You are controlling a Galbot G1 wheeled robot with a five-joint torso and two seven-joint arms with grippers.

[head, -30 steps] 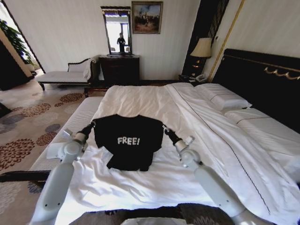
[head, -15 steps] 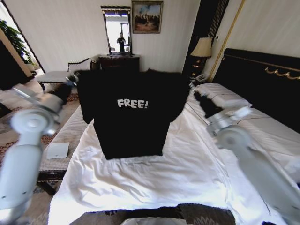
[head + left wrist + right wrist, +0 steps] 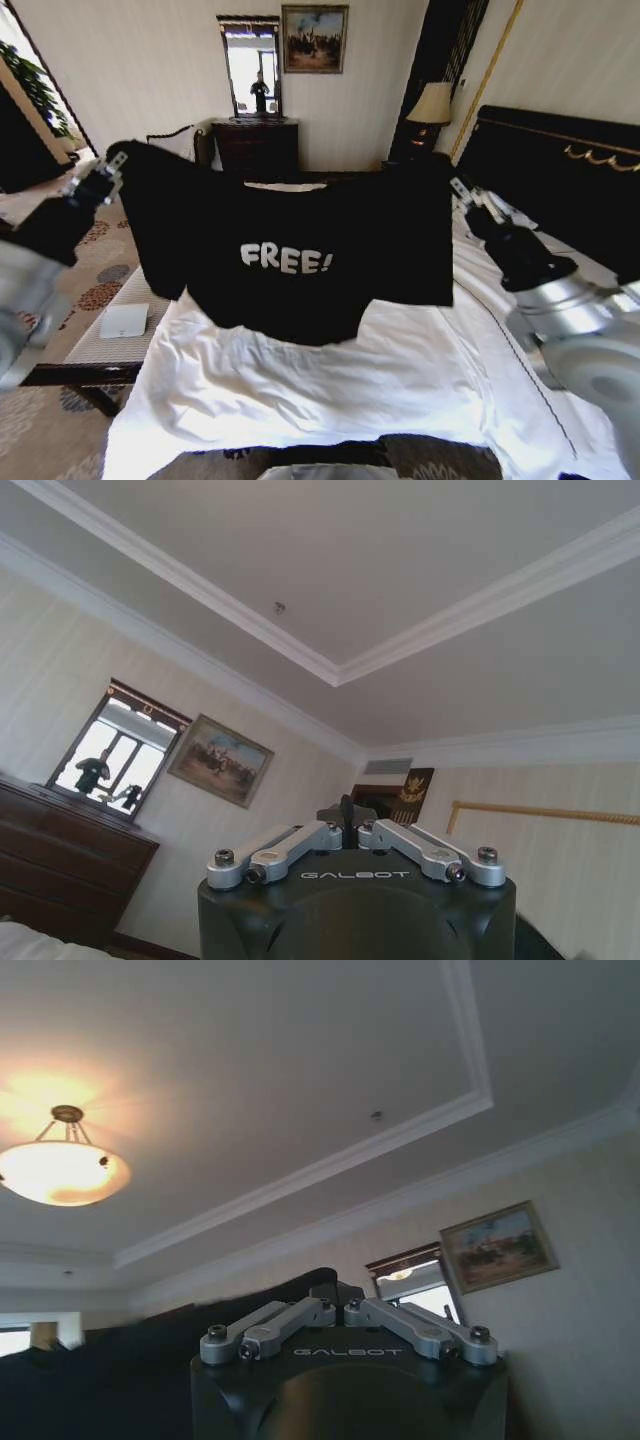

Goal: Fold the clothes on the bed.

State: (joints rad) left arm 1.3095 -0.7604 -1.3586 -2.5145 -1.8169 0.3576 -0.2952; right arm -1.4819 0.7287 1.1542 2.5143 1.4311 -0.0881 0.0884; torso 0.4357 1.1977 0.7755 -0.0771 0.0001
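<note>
The black T-shirt [image 3: 290, 240] with white "FREE!" lettering hangs spread out in the air above the white bed [image 3: 330, 385], its hem just over the sheet. My left gripper [image 3: 112, 166] is shut on one shoulder corner of the shirt, raised at the left. At the right, my right gripper [image 3: 458, 187] is shut on the other shoulder corner. In the left wrist view the left gripper [image 3: 345, 815] points up at the ceiling with its fingers together. The right wrist view has the right gripper [image 3: 335, 1295] pinched shut, with the shirt's black fabric [image 3: 100, 1380] draped beside it.
A pale bench [image 3: 95, 345] with a small white object [image 3: 124, 320] on it runs along the bed's left side. The dark headboard [image 3: 560, 170] rises at the right. A dresser [image 3: 255, 145] and a lamp [image 3: 432, 103] stand by the far wall.
Both grippers have lifted the shirt off the sheet, then risen further and moved apart. The shirt now hangs stretched wide between them.
</note>
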